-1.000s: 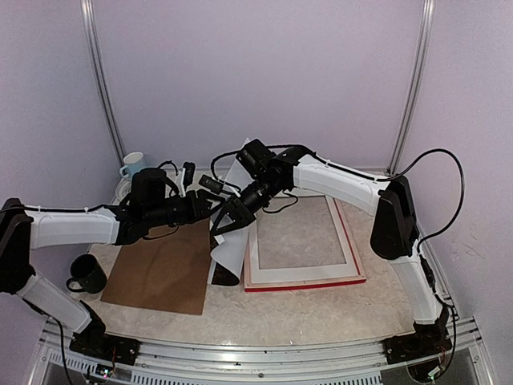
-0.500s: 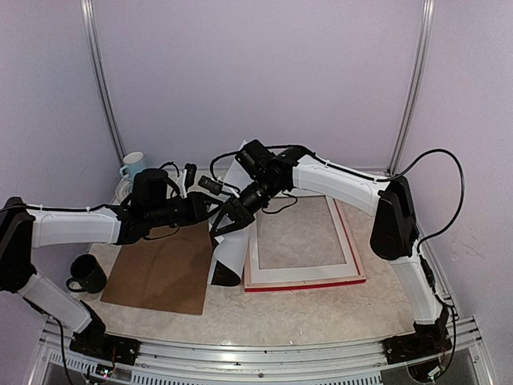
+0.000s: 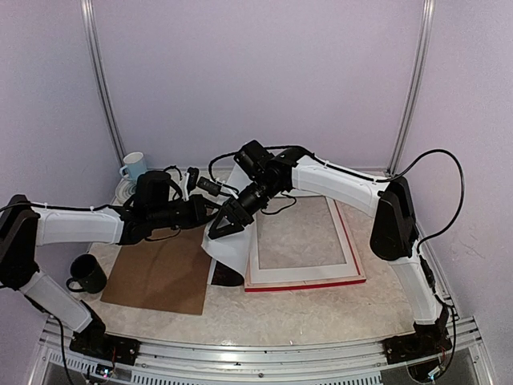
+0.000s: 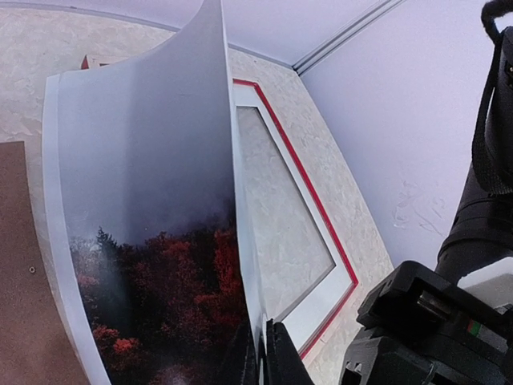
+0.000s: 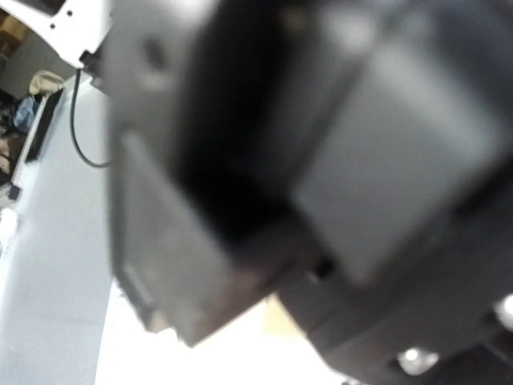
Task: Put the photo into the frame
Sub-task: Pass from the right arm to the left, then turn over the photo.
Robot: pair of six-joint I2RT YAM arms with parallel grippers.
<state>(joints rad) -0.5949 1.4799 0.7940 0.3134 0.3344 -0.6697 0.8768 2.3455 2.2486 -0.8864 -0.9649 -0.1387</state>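
The photo (image 3: pixel 232 250) stands curled on its edge between the backing board and the frame, white back towards the top camera. In the left wrist view the photo (image 4: pixel 152 241) shows grey sky over dark red trees. My left gripper (image 4: pixel 262 357) is shut on the print's near edge, its fingers pinching the sheet; from above, the left gripper (image 3: pixel 210 211) meets the sheet from the left. My right gripper (image 3: pixel 226 224) sits against the sheet's upper part; its own view is a dark blur, so its jaws cannot be read. The red frame (image 3: pixel 304 284) lies flat to the right, and its bar (image 4: pixel 300 172) also shows in the left wrist view.
A white window mat (image 3: pixel 346 241) lies in the frame. A brown backing board (image 3: pixel 160 273) lies left of the photo. A black mug (image 3: pixel 86 274) stands at the left edge. A pale blue mug (image 3: pixel 132 165) stands at the back left.
The photo's upper part has bent down and curled lower. My left gripper has closed onto the photo's edge and stayed about in place. The right gripper stays against the sheet.
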